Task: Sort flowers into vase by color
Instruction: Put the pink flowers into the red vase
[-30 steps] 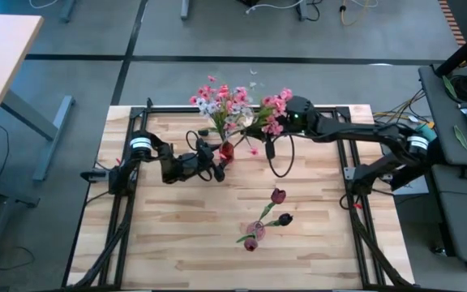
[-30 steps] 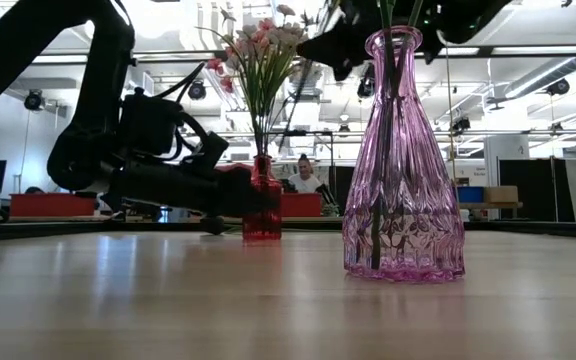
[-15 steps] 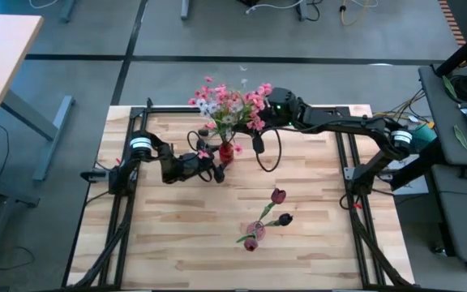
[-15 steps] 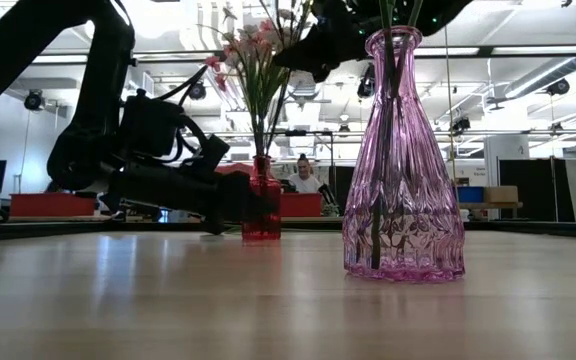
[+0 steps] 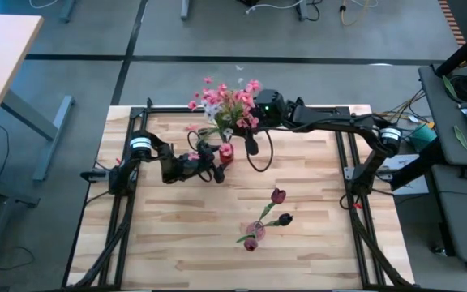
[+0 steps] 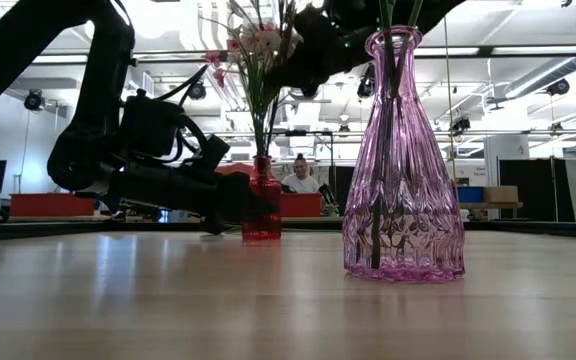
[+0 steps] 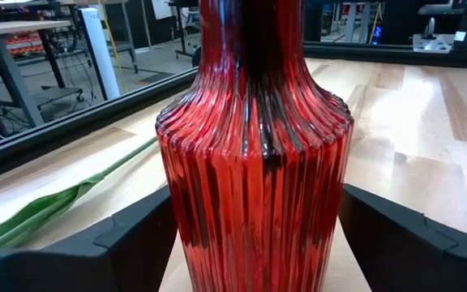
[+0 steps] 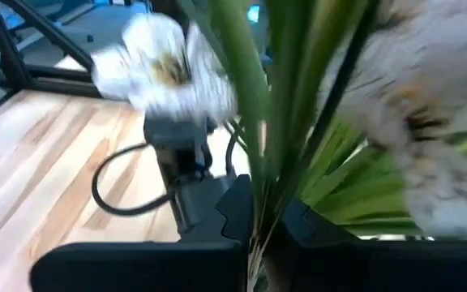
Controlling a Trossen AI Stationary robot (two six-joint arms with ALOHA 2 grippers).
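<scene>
A red ribbed vase [image 5: 226, 152] [image 7: 254, 162] stands near the table's far middle with pink and white flowers [image 5: 217, 104] rising from it. My left gripper [image 5: 219, 165] [image 7: 254, 251] is shut on this vase. My right gripper [image 5: 248, 113] [image 8: 258, 239] hovers just right of that bunch, shut on the green stems of pink flowers [image 5: 250, 91]. Whether their lower ends reach the vase mouth I cannot tell. A pink glass vase [image 5: 255, 231] [image 6: 403, 150] nearer the front holds dark red buds [image 5: 278, 195]. My left gripper holds the red vase by its lower body [image 7: 217, 227], one finger [image 7: 128, 243] on each side, coming level from the table's left. The vase stands upright on the table. My right gripper pinches several green stems [image 8: 259, 203] between its fingers [image 8: 217, 219], reaching from the table's right, high above the table. The blossoms stand above the fingers.
A green leaf or stem [image 7: 47, 207] lies on the wood beside the red vase. A black cable [image 5: 258, 158] loops below the right arm. The black frame rail [image 5: 323, 109] runs along the far edge. Bare wood lies left of the pink vase.
My right gripper has carried its pink flowers toward the table's left, from well right of the red vase to right beside the bunch standing in it. The left gripper and both vases have kept still.
</scene>
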